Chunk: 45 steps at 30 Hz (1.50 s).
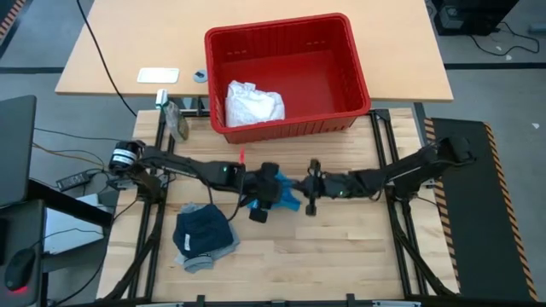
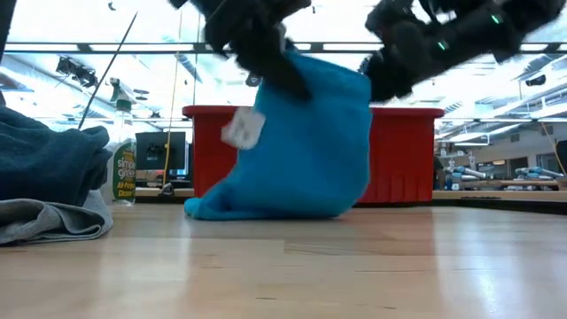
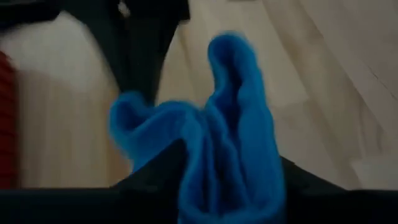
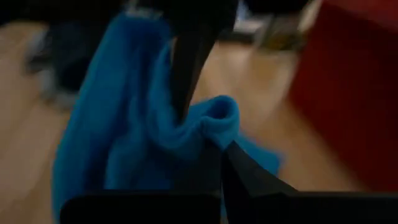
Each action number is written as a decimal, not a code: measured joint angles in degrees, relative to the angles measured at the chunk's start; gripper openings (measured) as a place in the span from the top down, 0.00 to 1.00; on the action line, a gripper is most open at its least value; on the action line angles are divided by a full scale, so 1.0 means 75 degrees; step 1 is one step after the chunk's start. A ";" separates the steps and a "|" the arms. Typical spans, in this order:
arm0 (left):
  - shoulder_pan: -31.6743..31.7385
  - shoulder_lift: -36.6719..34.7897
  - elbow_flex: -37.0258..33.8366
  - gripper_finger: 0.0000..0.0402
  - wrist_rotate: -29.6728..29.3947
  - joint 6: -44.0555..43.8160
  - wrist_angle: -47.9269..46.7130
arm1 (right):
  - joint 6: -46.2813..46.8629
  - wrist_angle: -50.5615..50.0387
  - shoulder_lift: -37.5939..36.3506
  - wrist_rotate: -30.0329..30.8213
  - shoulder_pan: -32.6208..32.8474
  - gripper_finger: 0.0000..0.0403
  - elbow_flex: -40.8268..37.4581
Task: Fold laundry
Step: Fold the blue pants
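The left gripper (image 1: 271,189) and the right gripper (image 1: 312,198) are seen at the middle of the high view, the right one pinching the bright blue garment (image 1: 287,201) at its top, the left one opening. In the low view the blue garment hangs between them at centre frame, its lower edge touching the table (image 1: 341,256).

A slip is judged the likeliest fault: only a small bunch of cloth appears to be held, so a pull could free it and the piece would slump into a heap. A twist could also be locked in, since the cloth is gathered rather than spread.

The navy garment (image 1: 201,228) lies piled on the grey T-shirt (image 1: 198,261) at the lower left of the high view, well apart from the grippers. The white cloth (image 1: 252,104) sits in the red basket (image 1: 341,53) at upper centre.

The table is of pale wood planks. A spray bottle (image 2: 123,151) is seen at the left of the low view, with ceiling lights and workbenches behind.
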 joint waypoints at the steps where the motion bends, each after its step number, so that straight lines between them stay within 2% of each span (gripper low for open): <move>1: 0.0080 0.0000 0.0247 0.57 -0.0004 0.0049 -0.0180 | -0.0255 -0.0150 -0.0189 0.0145 -0.0093 0.99 0.0155; 6: 0.0249 -0.0020 0.1207 0.44 -0.0003 -0.0555 -0.0948 | -0.0753 -0.0968 -0.1095 0.0593 -0.0278 0.99 0.0448; 10: -0.0013 0.0041 0.1162 0.36 0.0594 -0.1647 -0.1221 | 0.0140 -0.1766 -0.1253 -0.0161 -0.0161 1.00 0.0293; 14: -0.0457 0.0254 0.0602 0.32 0.1046 -0.2283 -0.0871 | 0.1280 -0.1556 -0.0719 -0.0707 0.0481 1.00 -0.0266; 19: -0.0999 0.0451 0.0012 0.31 0.1141 -0.2953 0.0029 | 0.1677 -0.0182 0.0193 -0.1122 0.1558 1.00 -0.0721; 22: -0.1206 0.0540 -0.0094 0.31 0.1136 -0.3015 0.0066 | 0.1932 0.0297 0.0793 -0.1484 0.2038 0.98 -0.0736; 28: -0.1404 0.0622 -0.0069 0.31 0.1089 -0.2604 0.0134 | 0.2419 0.1022 0.1937 -0.2245 0.2427 0.87 -0.0681; 34: -0.1421 0.0717 -0.0079 0.31 0.1080 -0.2620 0.0192 | 0.2727 0.1522 0.1961 -0.2876 0.2471 0.73 -0.0596; 38: -0.1527 0.0734 -0.0076 0.31 0.1082 -0.2099 0.0228 | 0.2716 0.1327 0.1596 -0.2621 0.2470 0.61 -0.0566; 42: -0.1717 0.0734 -0.0076 0.31 0.1089 -0.0814 -0.0071 | 0.2536 0.1177 0.1386 -0.2334 0.2615 0.49 -0.0499; 45: -0.1783 0.0792 -0.0076 0.31 0.1089 0.0199 -0.0110 | 0.2030 0.0271 0.1465 -0.1900 0.3052 0.43 -0.0047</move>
